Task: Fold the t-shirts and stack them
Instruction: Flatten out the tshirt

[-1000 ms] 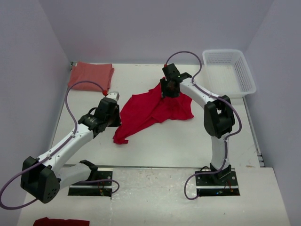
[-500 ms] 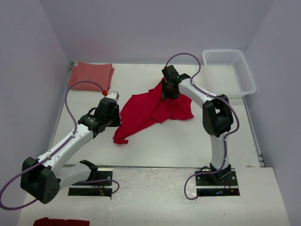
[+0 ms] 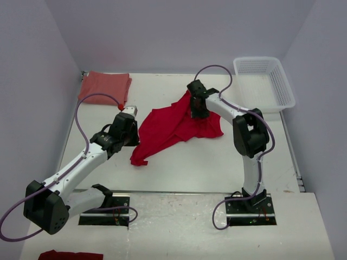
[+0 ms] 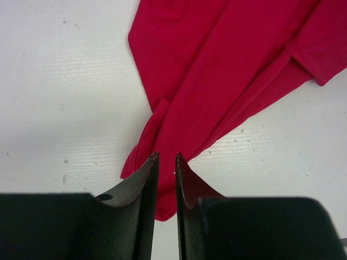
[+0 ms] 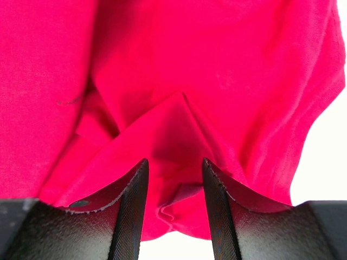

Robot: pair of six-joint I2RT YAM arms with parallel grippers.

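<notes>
A bright red t-shirt (image 3: 173, 124) lies crumpled in the middle of the table. A salmon t-shirt (image 3: 104, 86) lies folded at the back left. My left gripper (image 3: 135, 141) hovers over the red shirt's left tail (image 4: 162, 135). In the left wrist view, the left gripper (image 4: 165, 156) is open by a narrow slit, with flat cloth and table showing through the gap. My right gripper (image 3: 198, 110) is down on the shirt's far edge. In the right wrist view, the right gripper (image 5: 174, 160) is open astride a loose fold (image 5: 173, 200).
A white lattice basket (image 3: 264, 81) stands at the back right corner. Walls close in the table on the left, back and right. A bit of red cloth (image 3: 70, 254) shows at the bottom left, in front of the arm bases.
The right gripper has shifted a little to the right on the shirt's far edge and its jaws have narrowed. The left arm has not moved.
</notes>
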